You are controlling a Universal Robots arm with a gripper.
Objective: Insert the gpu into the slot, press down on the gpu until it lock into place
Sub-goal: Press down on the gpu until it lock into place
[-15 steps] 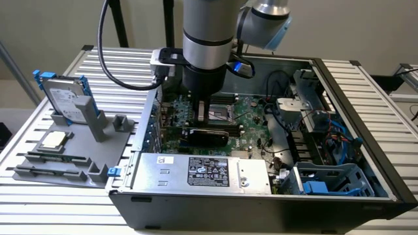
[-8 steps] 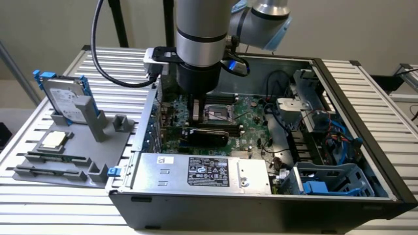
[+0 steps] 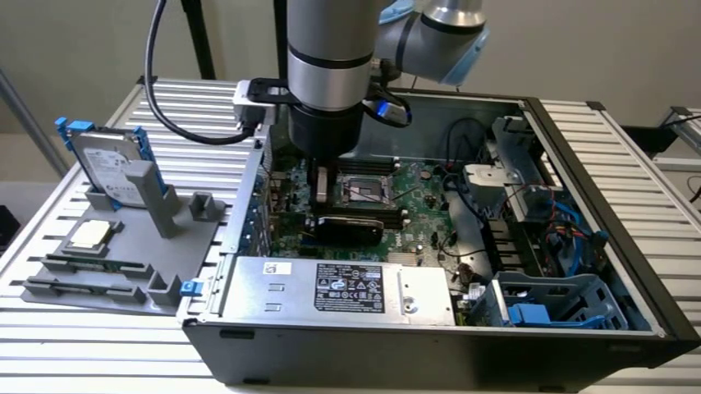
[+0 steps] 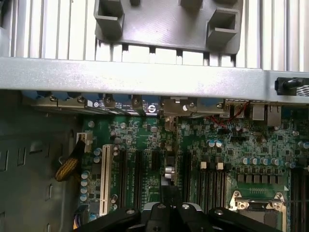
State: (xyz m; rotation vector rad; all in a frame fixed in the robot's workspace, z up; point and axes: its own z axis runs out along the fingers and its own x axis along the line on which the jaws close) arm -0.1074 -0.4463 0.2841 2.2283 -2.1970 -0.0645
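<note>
1. Where the exterior view comes closest, the slatted table (image 3: 110, 353) carries the open computer case (image 3: 438, 353), its dark front wall facing the camera
2. Just inside that wall lies the silver power supply (image 3: 340, 289), and at its three o'clock stands a blue drive cage (image 3: 547, 300)
3. At nine o'clock of the case a grey fixture (image 3: 180, 246) rests on the table, bearing a pale square chip (image 3: 93, 235) and, propped upright at its far end, a hard drive (image 3: 110, 164) with blue rails
4. At twelve o'clock of the power supply the gpu (image 3: 353, 228) sits on the green motherboard (image 3: 422, 217), its long side running roughly from nine to three o'clock
5. The gripper (image 3: 321, 201) hangs over the card's nine o'clock end, jaws pressed together; whether the tips touch the gpu cannot be told
6. In the wrist view the closed jaws point down at the board, near a white connector (image 4: 104, 179)
7. At the gpu's twelve o'clock lies the square cpu socket (image 3: 367, 187), just beside the gripper
8. Farthest back, the arm (image 3: 328, 49) stands up out of the case toward twelve o'clock
</note>
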